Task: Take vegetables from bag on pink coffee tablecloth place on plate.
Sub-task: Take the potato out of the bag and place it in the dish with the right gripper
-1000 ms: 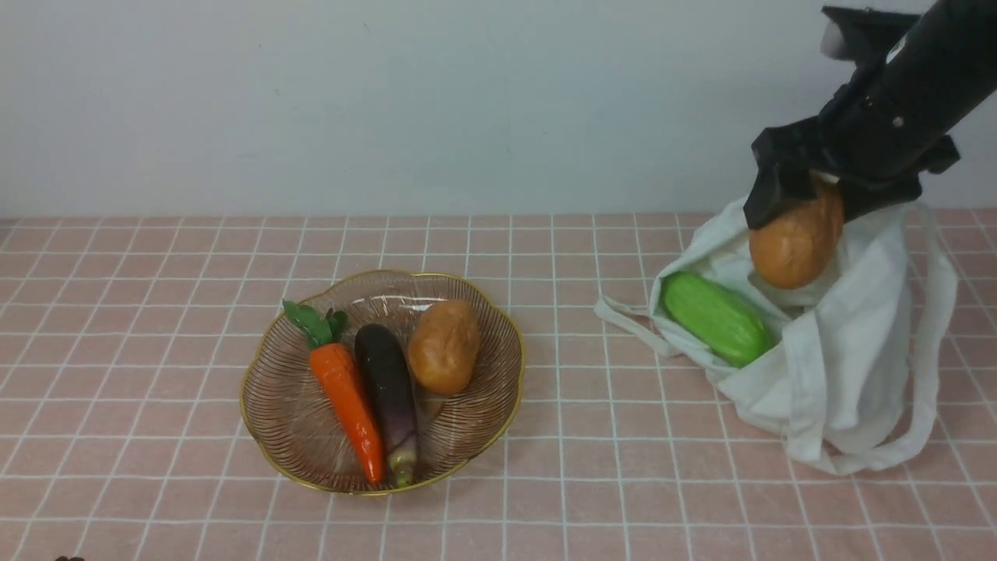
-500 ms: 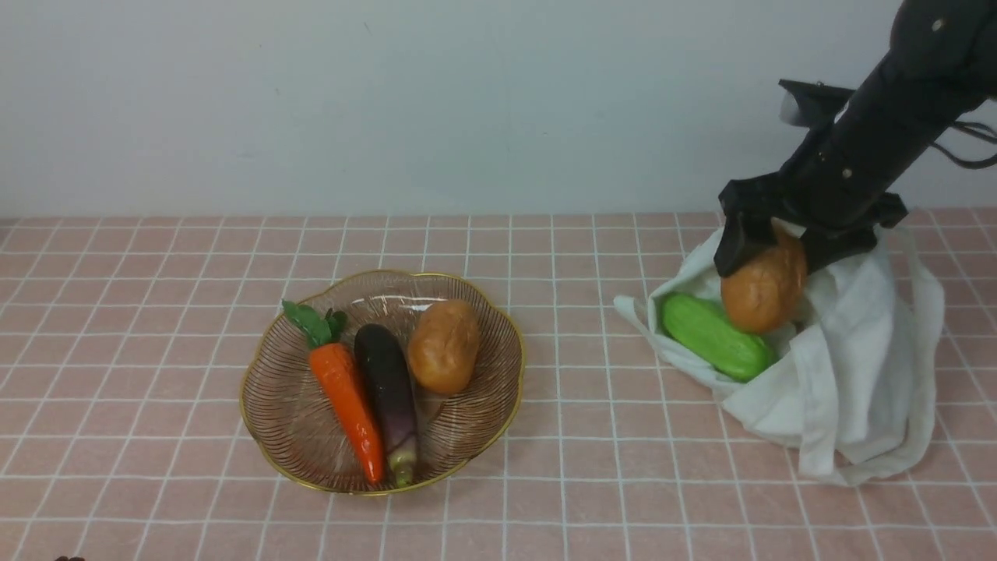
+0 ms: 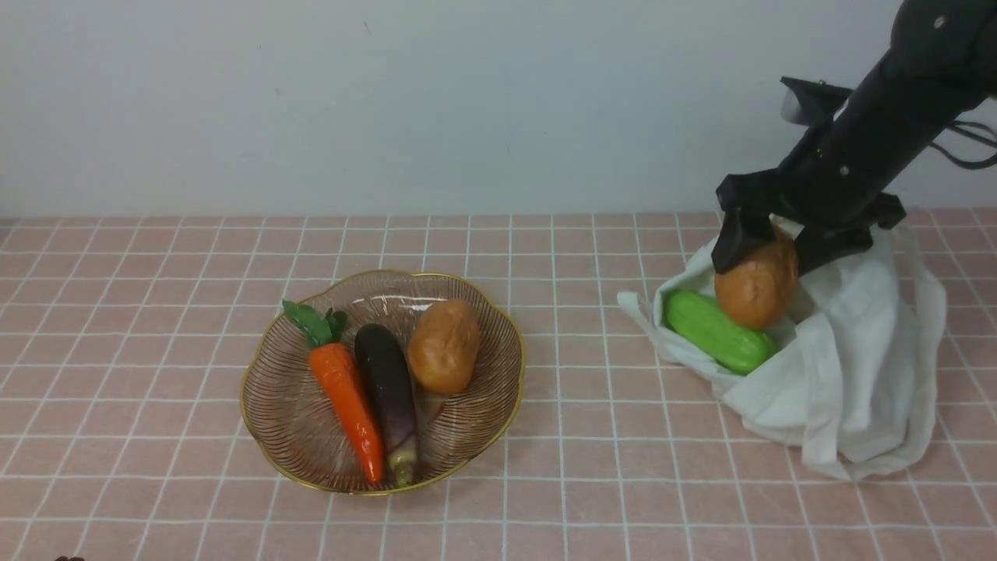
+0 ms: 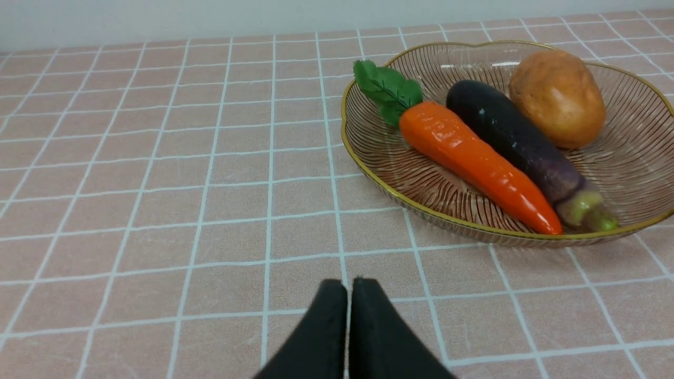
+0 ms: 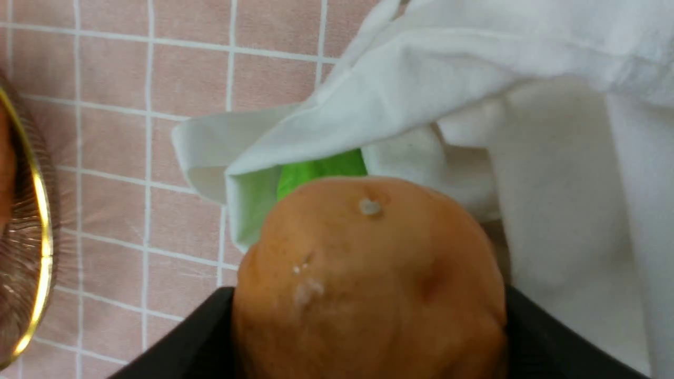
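My right gripper (image 3: pixel 767 253) is shut on a brown potato (image 3: pixel 755 288), held just above the mouth of the white bag (image 3: pixel 845 374) on the pink tablecloth (image 3: pixel 584 483). The potato fills the lower middle of the right wrist view (image 5: pixel 368 279). The green cucumber-like vegetable (image 3: pixel 715 331) lies in the bag's opening and partly shows in the right wrist view (image 5: pixel 321 171). The plate (image 3: pixel 296 421) holds a second potato (image 3: pixel 444 347), a carrot (image 3: pixel 347 397) and an eggplant (image 3: pixel 387 389). My left gripper (image 4: pixel 350 287) is shut and empty, low over the cloth near the plate (image 4: pixel 421 195).
The bag's strap (image 3: pixel 931 327) hangs at the far right. A pale wall (image 3: pixel 389 101) stands behind the table. Bare cloth lies between plate and bag.
My right gripper with the potato has moved left and down, coming lower over the bag's mouth. The bag has settled and shifted a little. The left arm has not moved.
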